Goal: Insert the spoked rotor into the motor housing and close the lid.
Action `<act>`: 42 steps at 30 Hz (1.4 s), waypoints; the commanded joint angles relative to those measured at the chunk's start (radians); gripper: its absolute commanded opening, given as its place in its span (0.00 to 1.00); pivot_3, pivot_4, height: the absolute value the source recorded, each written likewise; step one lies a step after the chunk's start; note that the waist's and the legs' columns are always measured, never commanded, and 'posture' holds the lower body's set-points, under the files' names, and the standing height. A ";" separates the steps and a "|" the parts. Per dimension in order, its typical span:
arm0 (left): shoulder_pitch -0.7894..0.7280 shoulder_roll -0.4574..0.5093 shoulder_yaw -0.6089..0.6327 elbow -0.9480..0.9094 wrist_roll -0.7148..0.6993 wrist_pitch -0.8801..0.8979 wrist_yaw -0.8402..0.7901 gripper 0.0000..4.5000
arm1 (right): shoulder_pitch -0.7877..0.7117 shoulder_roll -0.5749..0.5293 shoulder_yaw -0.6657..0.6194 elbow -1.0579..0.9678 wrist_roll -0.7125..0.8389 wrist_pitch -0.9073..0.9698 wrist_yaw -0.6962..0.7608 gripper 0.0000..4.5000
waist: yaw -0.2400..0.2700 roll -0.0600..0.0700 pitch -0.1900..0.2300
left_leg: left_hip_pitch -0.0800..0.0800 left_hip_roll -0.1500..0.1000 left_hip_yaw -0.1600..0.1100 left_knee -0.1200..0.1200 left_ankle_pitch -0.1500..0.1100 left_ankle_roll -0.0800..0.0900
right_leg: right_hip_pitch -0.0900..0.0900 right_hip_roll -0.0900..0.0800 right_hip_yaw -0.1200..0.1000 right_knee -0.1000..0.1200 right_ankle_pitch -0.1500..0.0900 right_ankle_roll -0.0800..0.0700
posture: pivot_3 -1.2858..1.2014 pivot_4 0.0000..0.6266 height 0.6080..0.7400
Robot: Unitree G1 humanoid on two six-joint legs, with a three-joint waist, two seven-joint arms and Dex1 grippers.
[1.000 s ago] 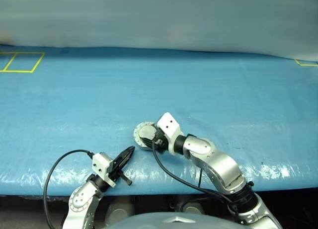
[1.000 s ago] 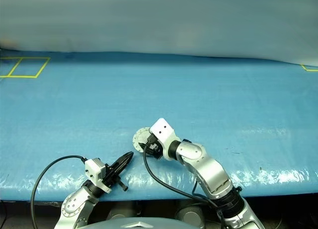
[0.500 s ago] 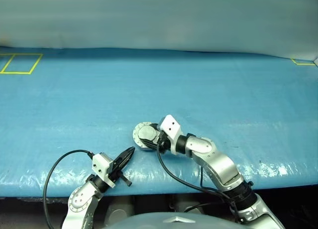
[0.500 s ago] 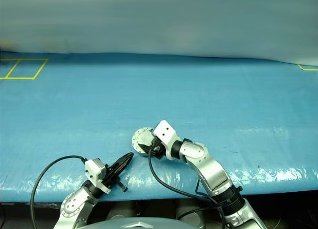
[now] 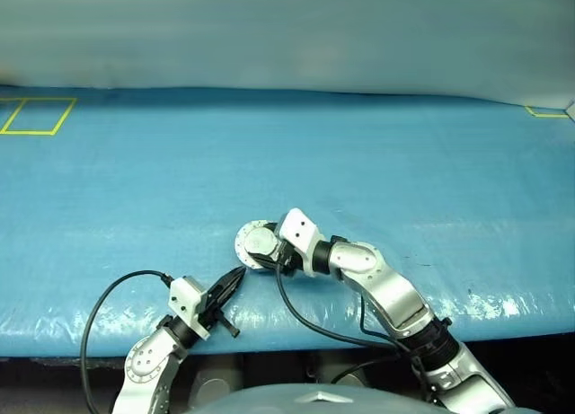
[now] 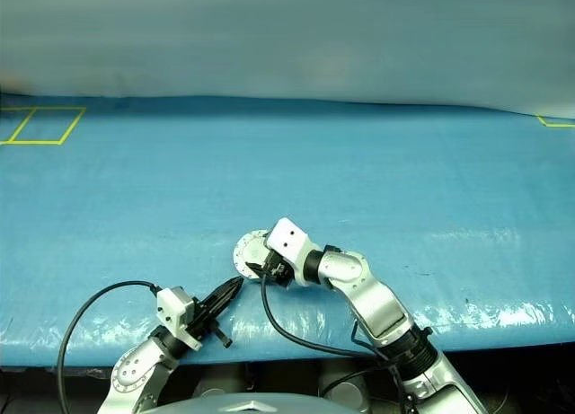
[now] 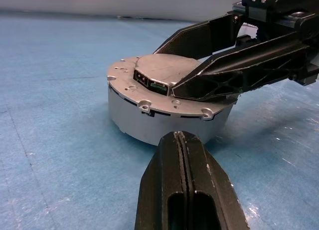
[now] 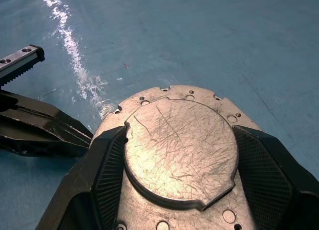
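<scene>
On the blue desk (image 5: pixel 404 162), near its front edge, the lid (image 8: pixel 180 146) sits atop the housing (image 7: pixel 149 122), its raised centre pinched between the two fingers of the right claw (image 8: pixel 179 155). Just beside the housing, the left claw (image 5: pixel 229 284) points toward it, fingers pressed together, holding nothing.

Lid (image 8: pixel 180 155): I see a round silver-grey disc, its scratched raised centre facing up, seated flat on the motor housing.
Motor housing (image 7: pixel 149 125): I see a short grey metal drum standing upright beneath the lid, closed, its flange ringed with small holes.
</scene>
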 commanded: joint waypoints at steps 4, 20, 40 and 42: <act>0.000 0.009 -0.013 -0.035 0.003 0.016 0.004 0.00 | -0.035 0.048 -0.045 0.000 0.049 0.184 -0.014 0.67 | 0.000 0.000 0.000 | 0.000 0.001 0.000 0.000 0.000 0.000 | 0.000 0.000 0.000 0.000 0.000 0.000 | 0.52 0.24 1.00; 0.002 0.017 -0.025 -0.061 0.006 0.045 0.023 0.00 | -0.135 -0.031 -0.010 -0.024 0.001 0.156 0.037 0.67 | 0.002 0.002 0.000 | -0.002 -0.001 0.000 0.000 0.000 0.000 | -0.002 -0.001 0.000 0.000 0.000 0.000 | 0.52 0.24 1.00; 0.001 0.019 -0.034 -0.089 0.007 0.081 0.036 0.00 | -0.112 0.022 -0.057 0.005 0.095 0.282 0.071 0.67 | 0.002 0.002 0.000 | -0.002 -0.005 0.000 -0.001 -0.001 0.000 | -0.002 -0.001 0.000 -0.001 0.000 0.000 | 0.52 0.24 1.00; 0.000 0.019 -0.035 -0.089 0.007 0.082 0.036 0.00 | -0.110 0.014 -0.049 0.002 0.085 0.277 0.072 0.67 | 0.001 0.002 0.000 | -0.002 -0.005 0.000 -0.001 -0.001 0.000 | -0.002 -0.001 0.000 -0.001 0.000 0.000 | 0.52 0.24 1.00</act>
